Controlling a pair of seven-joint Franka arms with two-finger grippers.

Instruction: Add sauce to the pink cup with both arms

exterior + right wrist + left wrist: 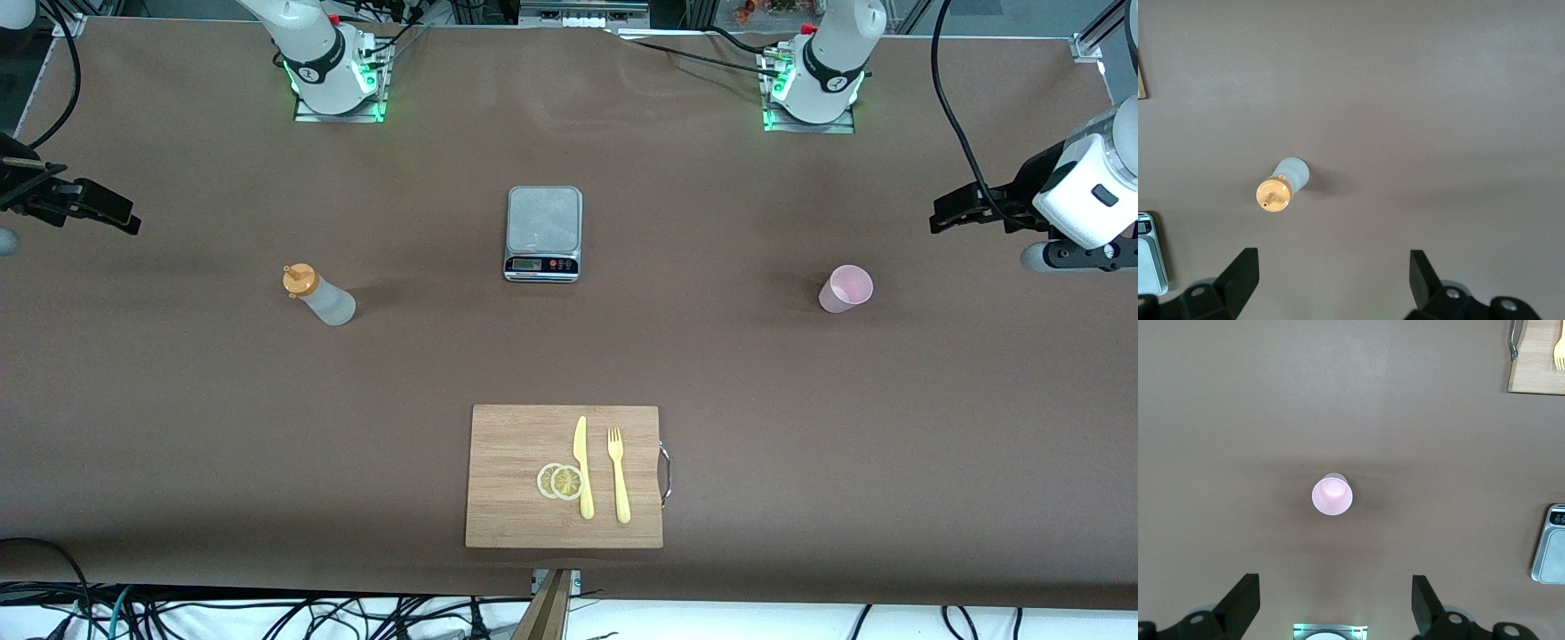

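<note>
While both arms wait high at the frame edges, nothing is held. The left gripper (944, 216) sits at the right edge of the front view, above the tabletop (178, 400) toward its own end, fingers (1238, 600) spread wide apart and empty. The right gripper (107, 213) sits at the left edge, fingers (1238, 277) likewise apart and empty.

The squeeze bottle (322, 297) stands upright left of centre in the front view, orange cap (1274, 195) on top. Its frosted body looks soft and light; a hard squeeze would probably push sauce out early, so a moderate hold across the mid-body, below the cap, is advised. How full it is cannot be judged from these views.

The pink cup (845, 288) stands upright right of centre, mouth open, apparently empty. It looks thin, light and easily tipped or crushed; a gentle hold around the wall, below the rim, suits it.

A scale (543, 233) stands between the two. A cutting board (564, 476) lies low centre, well apart from both.
</note>
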